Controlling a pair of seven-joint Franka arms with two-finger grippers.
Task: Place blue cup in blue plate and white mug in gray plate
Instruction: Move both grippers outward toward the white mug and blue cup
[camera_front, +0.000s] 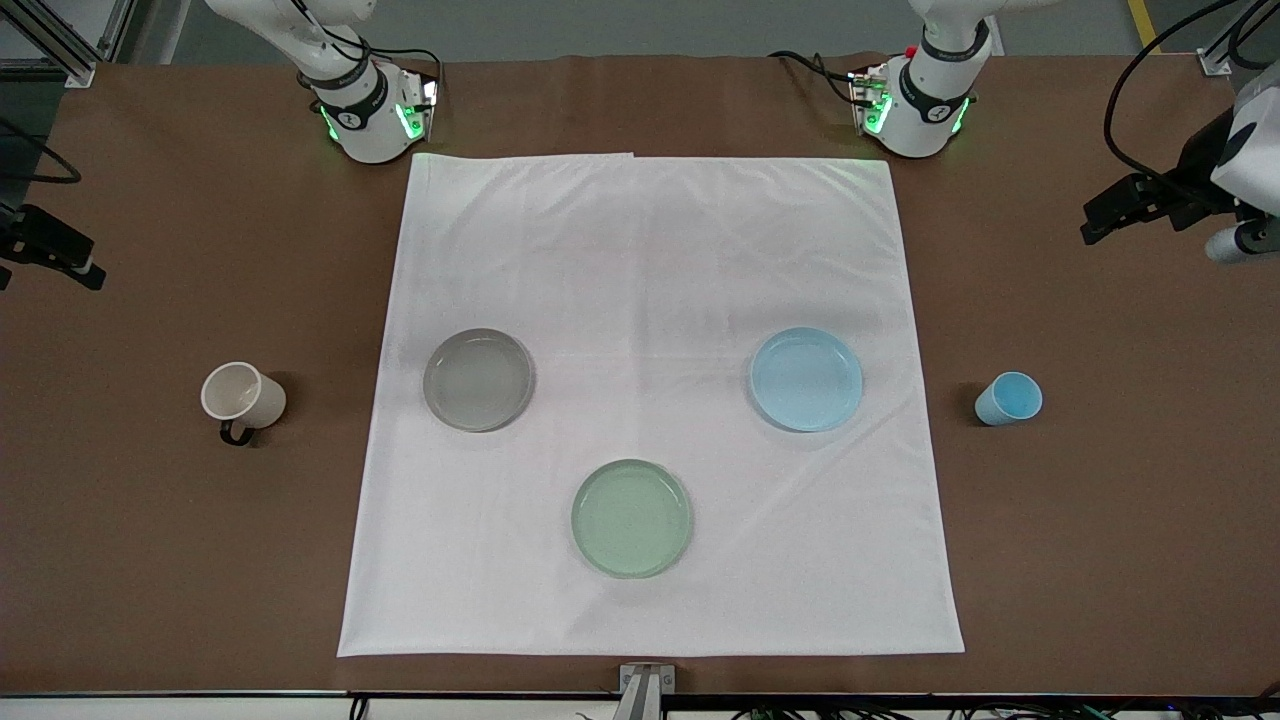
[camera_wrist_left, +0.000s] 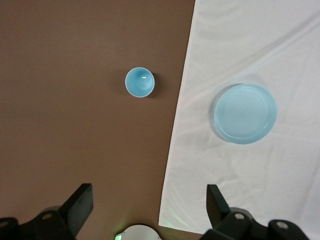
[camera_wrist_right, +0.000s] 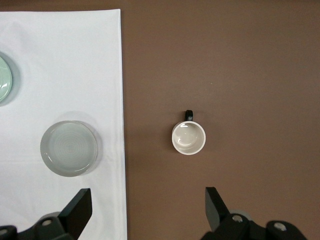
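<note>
From the front view, most of both my arms is cut off at the table's edges. The white mug (camera_front: 243, 397) stands on the bare brown table (camera_front: 160, 540) toward my right arm's end, dark handle turned toward the camera. The gray plate (camera_front: 478, 380) lies beside it on the white cloth (camera_front: 650, 250). The blue plate (camera_front: 806, 379) lies on the cloth toward my left arm's end, and the blue cup (camera_front: 1008, 398) stands on bare table just past the cloth's edge, leaning in this view. The pale green plate (camera_front: 631, 518) lies nearer the camera than both.

In my left wrist view, my left gripper (camera_wrist_left: 150, 205) hangs high with its fingers spread wide and nothing between them; only their dark tips show. Below it, ahead of the fingers, the blue cup shows as a small open ring, apart from the blue plate.

In my right wrist view, my right gripper (camera_wrist_right: 148, 207) hangs high too, fingers wide and empty. The white mug sits ahead of them, cream inside, upright. The gray plate lies off to one side on the cloth; the green plate is cut off at the edge.
</note>
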